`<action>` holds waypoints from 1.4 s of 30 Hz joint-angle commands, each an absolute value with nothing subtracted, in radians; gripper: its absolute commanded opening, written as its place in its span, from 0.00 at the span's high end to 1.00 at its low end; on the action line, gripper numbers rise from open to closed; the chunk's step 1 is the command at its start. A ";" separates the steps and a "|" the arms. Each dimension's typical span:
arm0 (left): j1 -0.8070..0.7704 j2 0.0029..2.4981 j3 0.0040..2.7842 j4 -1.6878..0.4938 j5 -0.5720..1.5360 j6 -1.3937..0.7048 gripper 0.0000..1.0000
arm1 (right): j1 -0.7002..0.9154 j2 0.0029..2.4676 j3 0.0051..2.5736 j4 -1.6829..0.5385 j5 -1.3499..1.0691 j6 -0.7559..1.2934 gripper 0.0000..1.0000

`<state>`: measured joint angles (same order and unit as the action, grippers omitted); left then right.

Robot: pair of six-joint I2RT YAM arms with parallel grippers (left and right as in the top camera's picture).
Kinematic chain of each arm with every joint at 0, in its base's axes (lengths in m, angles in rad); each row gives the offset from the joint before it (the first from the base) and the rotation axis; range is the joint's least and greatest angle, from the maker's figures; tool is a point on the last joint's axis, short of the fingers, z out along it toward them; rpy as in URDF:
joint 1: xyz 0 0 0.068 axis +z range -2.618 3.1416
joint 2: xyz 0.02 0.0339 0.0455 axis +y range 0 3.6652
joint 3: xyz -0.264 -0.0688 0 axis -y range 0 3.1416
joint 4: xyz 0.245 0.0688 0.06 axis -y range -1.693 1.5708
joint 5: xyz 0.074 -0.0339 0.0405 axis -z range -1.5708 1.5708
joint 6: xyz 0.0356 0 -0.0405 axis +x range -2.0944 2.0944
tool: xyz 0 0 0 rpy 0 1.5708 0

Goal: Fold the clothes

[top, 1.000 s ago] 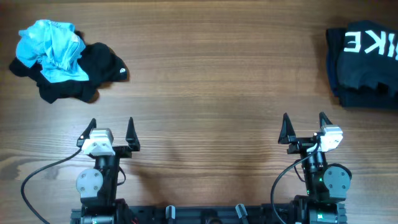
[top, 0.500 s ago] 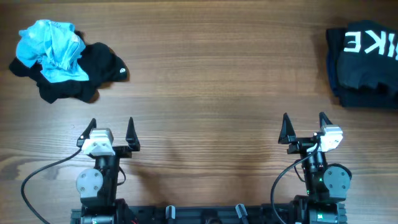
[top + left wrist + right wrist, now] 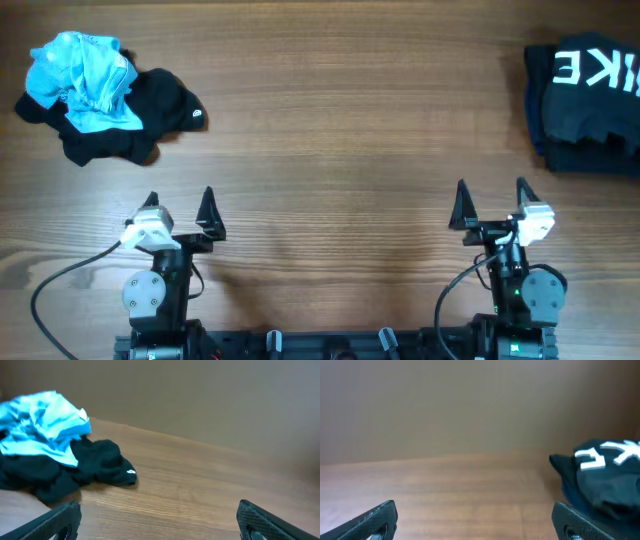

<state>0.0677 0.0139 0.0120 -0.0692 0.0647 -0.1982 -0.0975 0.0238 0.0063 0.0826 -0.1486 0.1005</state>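
Left claw and right claw gape empty, well short of the blue shirt, crumpled far-left on the tabletop atop a black garment. A deep pinch could drag up the 2 together. The left wrist view shows that overlap side-on but misses the folded dark garment that the overhead view shows far right.

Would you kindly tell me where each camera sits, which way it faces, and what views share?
Overhead: above the table, looking straight down; both arms, left claw and right claw open.
Left wrist: low behind the left claw, facing the blue shirt atop a black garment; its fingers show.
Right wrist: low behind the right claw, facing the lettered black top; its fingers show.
Shared: overhead and left wrist both show the blue shirt.
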 commanded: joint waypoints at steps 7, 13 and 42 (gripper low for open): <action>0.075 0.221 0.176 -0.071 0.054 -0.326 0.00 | -0.093 0.271 0.124 0.170 -0.187 0.107 0.00; 0.075 0.532 0.386 -0.077 0.088 -0.322 0.00 | -0.093 0.538 0.225 0.385 -0.313 0.123 0.00; 0.078 1.323 1.428 -0.922 -0.066 -0.142 0.00 | 0.010 1.377 1.109 -0.406 -0.387 0.218 0.00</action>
